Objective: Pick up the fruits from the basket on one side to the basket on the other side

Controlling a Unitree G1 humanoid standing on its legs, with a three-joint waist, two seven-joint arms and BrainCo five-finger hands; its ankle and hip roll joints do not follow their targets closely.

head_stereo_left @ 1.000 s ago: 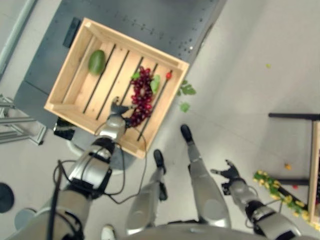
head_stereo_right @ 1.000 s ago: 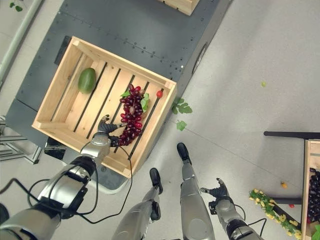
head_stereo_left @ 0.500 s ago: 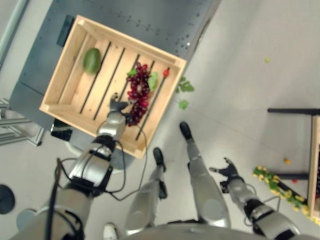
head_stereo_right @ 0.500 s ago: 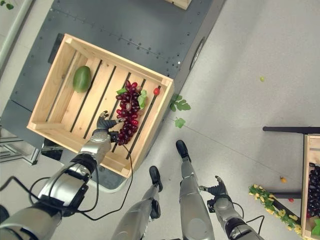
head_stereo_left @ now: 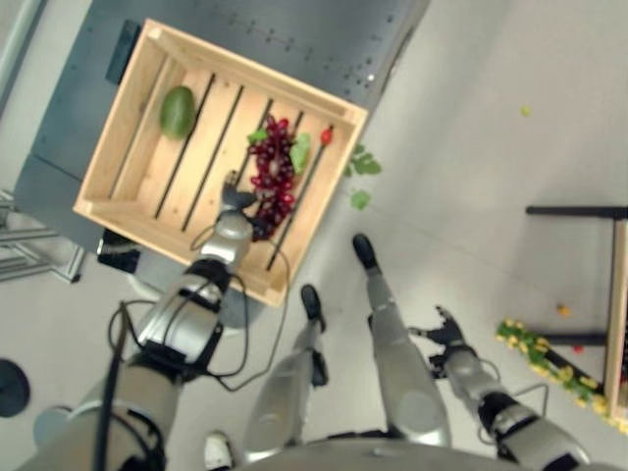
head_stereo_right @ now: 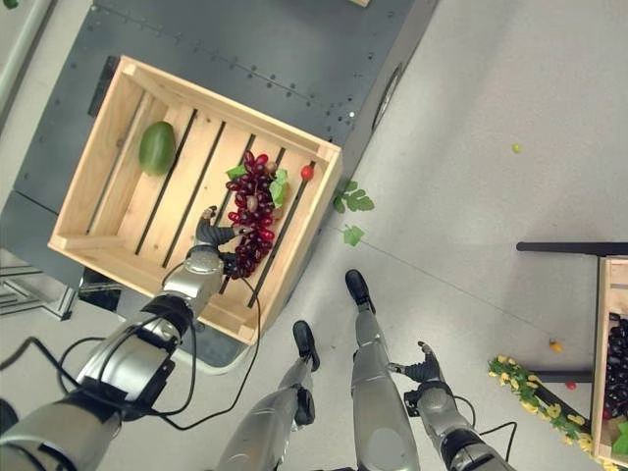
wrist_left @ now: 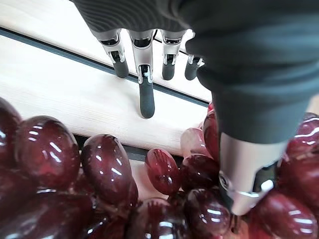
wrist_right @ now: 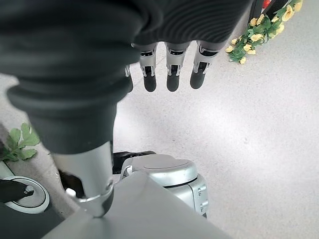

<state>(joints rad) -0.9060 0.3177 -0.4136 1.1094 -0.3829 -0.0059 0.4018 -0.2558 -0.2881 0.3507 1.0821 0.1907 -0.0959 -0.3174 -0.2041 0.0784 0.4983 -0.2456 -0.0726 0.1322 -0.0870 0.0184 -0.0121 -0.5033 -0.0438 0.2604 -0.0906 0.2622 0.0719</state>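
Lying on the slatted floor of the wooden crate [head_stereo_right: 290, 231], the bunch of red grapes [head_stereo_right: 249, 224] runs lengthwise along the slats, its leafy stem end [head_stereo_right: 278, 186] toward the crate's far wall and its tapering end toward the near wall.

Left hand [head_stereo_right: 208, 242]: inside the crate, at the grapes' near end, on the side away from the crate's right wall. Fingers [wrist_left: 144, 89] straight and spread, tips down at a pale slat; thumb [wrist_left: 244, 169] set against the berries. Nothing clasped.

Green oval fruit [head_stereo_right: 156, 147]: far left part of the crate, well apart from the grapes, long axis roughly along the slats.

Small red fruit [head_stereo_right: 307, 173]: just beside the crate's right wall, near the leafy stem end.

Open room: bare slats between the green oval fruit and the grapes; the grapes lie nearer the crate's right wall.

Right hand [head_stereo_right: 425, 373]: well away from the crate, high over the grey floor [head_stereo_right: 491, 128], fingers loosely extended, empty.

Loose green leaves [head_stereo_right: 351, 202]: on the floor just outside the crate's right corner.

Second crate [head_stereo_right: 609, 363]: cut off at the frame edge, dark grapes partly visible within; yellow-flowered sprig [head_stereo_right: 525, 388] on the floor beside it.
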